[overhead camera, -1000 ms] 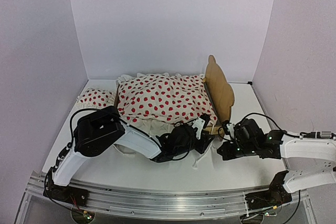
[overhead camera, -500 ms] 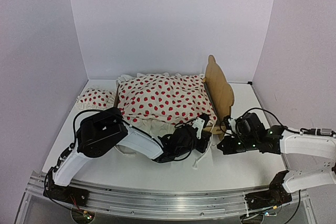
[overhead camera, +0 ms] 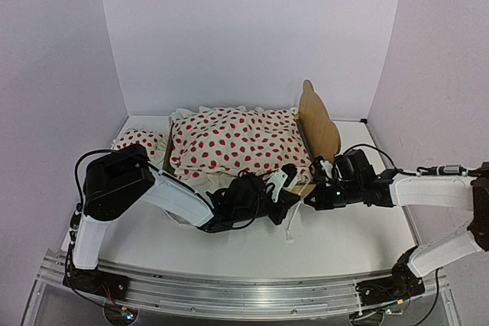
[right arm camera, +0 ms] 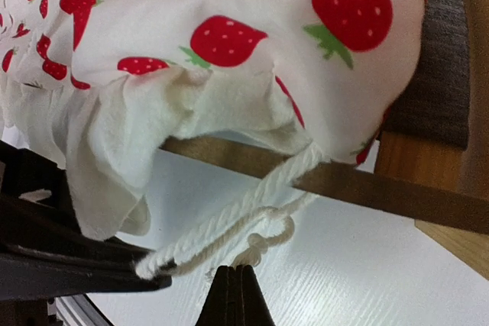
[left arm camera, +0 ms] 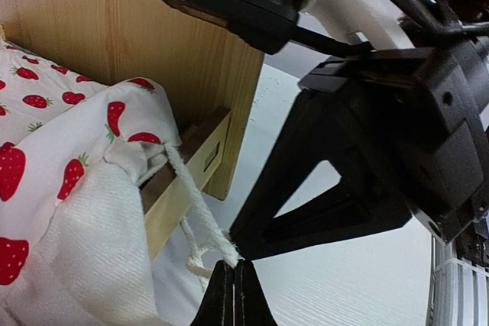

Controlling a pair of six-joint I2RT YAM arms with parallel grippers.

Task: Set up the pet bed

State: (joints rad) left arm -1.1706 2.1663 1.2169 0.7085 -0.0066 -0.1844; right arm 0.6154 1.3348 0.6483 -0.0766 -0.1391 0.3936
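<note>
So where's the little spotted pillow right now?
From above, the pillow lies at the far left, beside the blanket on the pet bed, near the wall.

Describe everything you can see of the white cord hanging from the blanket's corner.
The cord is white twisted yarn, doubled and knotted into a loop. It leaves the gathered corner of the strawberry-print blanket, crosses the wooden side rail of the pet bed and slopes down. The left tool, shut, pinches it; the right tool sits shut under the knot.

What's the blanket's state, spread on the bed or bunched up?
Spread. The blanket lies flat across the pet bed; its ruffled near edge drapes over the side rail, with its cord trailing onto the table.
</note>
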